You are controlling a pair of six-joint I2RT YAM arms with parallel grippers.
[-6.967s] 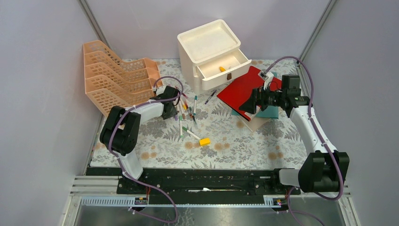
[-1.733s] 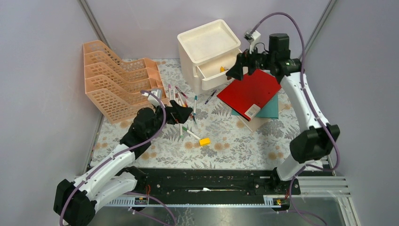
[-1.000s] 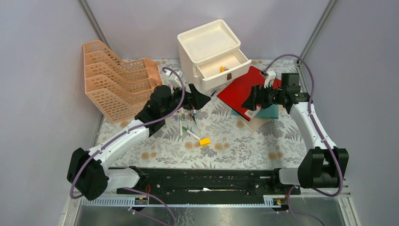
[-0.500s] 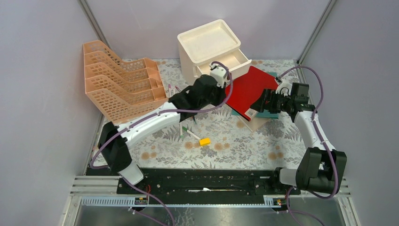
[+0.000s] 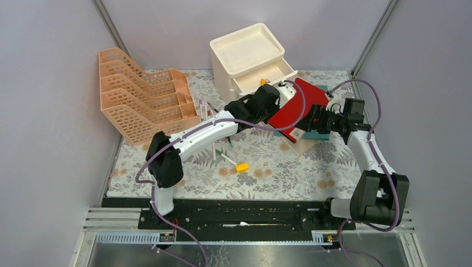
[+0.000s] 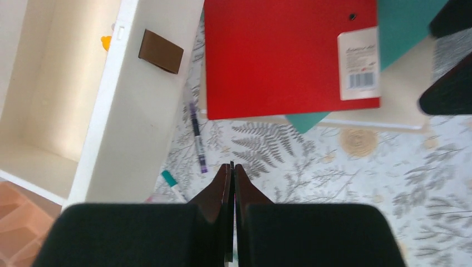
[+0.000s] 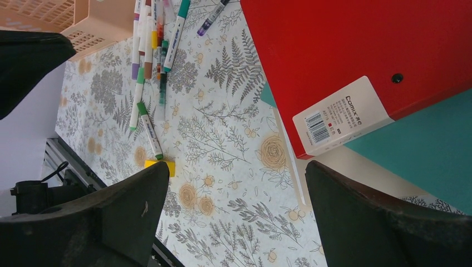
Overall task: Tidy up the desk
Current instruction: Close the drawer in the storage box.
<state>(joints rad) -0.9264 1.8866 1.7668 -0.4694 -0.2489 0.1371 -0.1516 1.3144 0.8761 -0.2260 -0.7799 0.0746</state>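
The desk (image 5: 267,167) has a pale fern-print cloth. My left gripper (image 6: 231,166) is shut, with only a thin dark line between its fingers. It hangs over bare cloth between the open white drawer (image 6: 139,111) and the red folder (image 6: 278,55), near a purple pen (image 6: 196,136). Its wrist (image 5: 266,99) shows in the top view. My right gripper (image 7: 234,222) is wide open and empty, low by the labelled front corner of the red folder (image 7: 362,50). The folder lies on a teal folder (image 7: 423,156) and a cream book (image 5: 303,146).
A white drawer unit (image 5: 245,50) stands at the back, with a small yellow thing (image 6: 106,41) in its drawer. An orange file rack (image 5: 139,100) is at the back left. Several markers (image 7: 150,67) and a yellow eraser (image 5: 241,167) lie mid-desk.
My left arm has swung from the marker pile up to the drawer front, then right to the red folder's edge. My right gripper came down from above the drawer to the folder's front corner.
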